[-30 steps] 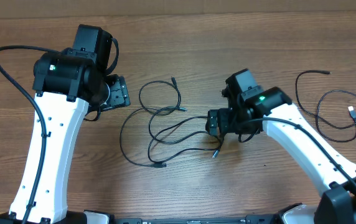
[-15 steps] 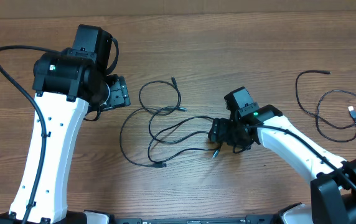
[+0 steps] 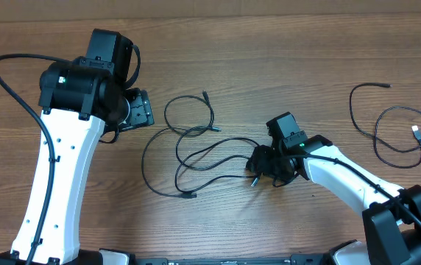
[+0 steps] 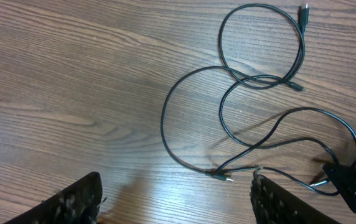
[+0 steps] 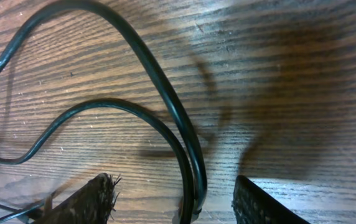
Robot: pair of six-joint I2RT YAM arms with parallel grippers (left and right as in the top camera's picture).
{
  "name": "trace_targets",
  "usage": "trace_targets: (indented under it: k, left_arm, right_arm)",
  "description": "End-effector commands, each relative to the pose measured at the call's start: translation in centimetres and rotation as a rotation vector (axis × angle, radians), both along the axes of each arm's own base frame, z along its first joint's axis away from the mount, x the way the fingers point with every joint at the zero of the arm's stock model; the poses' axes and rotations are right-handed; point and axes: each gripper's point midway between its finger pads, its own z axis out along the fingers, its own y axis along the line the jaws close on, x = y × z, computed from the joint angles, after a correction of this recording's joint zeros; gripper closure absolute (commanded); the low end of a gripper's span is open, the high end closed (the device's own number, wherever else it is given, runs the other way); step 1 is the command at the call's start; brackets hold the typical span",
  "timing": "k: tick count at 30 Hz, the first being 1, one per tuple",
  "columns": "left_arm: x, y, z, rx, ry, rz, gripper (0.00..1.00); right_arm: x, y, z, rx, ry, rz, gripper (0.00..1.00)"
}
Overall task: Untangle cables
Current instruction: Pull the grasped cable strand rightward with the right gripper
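Thin black cables (image 3: 196,151) lie looped and crossing on the wooden table; they also show in the left wrist view (image 4: 252,93). My right gripper (image 3: 260,163) is low at the tangle's right end. In the right wrist view its open fingers (image 5: 175,202) straddle two cable strands (image 5: 187,155). My left gripper (image 3: 143,110) hovers left of the tangle, open and empty, fingertips showing in the left wrist view (image 4: 175,199). A separate black cable (image 3: 394,125) with a silver plug lies at the far right.
The wooden table (image 3: 269,51) carries nothing else. The left arm's thick black wire (image 3: 12,81) arcs at the far left. The table's back edge runs along the top.
My right gripper has moved down and toward the front, lowering over the right end of the tangle. The left arm and the cables have not moved.
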Motion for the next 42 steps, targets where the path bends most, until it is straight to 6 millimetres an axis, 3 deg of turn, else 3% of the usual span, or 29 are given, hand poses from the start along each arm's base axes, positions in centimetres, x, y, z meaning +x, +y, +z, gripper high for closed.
trace_targets:
  k: [1,6,11,18,32,38,42]
  left_arm:
    - [0.02,0.06,0.80,-0.006,-0.027,0.008,0.24]
    - [0.04,0.07,0.81,-0.006,-0.028,0.008,0.24]
    - [0.04,0.07,0.81,-0.006,-0.028,0.008,0.24]
    - [-0.01,0.07,0.79,-0.005,-0.026,0.008,0.24]
    - [-0.09,0.09,0.77,-0.005,-0.023,0.007,0.24]
    - [-0.07,0.08,0.77,-0.005,-0.024,0.008,0.24]
    - [-0.07,0.09,0.77,-0.005,-0.024,0.008,0.24]
  right_arm:
    - [-0.29,0.04,-0.55,0.006,0.004,-0.001,0.41]
    - [-0.29,0.16,-0.75,0.016,-0.004,0.001,0.58]
    - [-0.32,0.17,-0.76,0.017,-0.002,0.001,0.61]
    - [-0.21,0.22,-0.74,0.019,-0.006,-0.002,0.78]
    - [0.04,-0.37,-1.05,-0.005,0.001,-0.079,0.87]
    - [0.03,-0.37,-1.05,-0.005,0.001,-0.079,0.96]
    - [0.03,-0.36,-1.05,-0.005,0.001,-0.079,0.96]
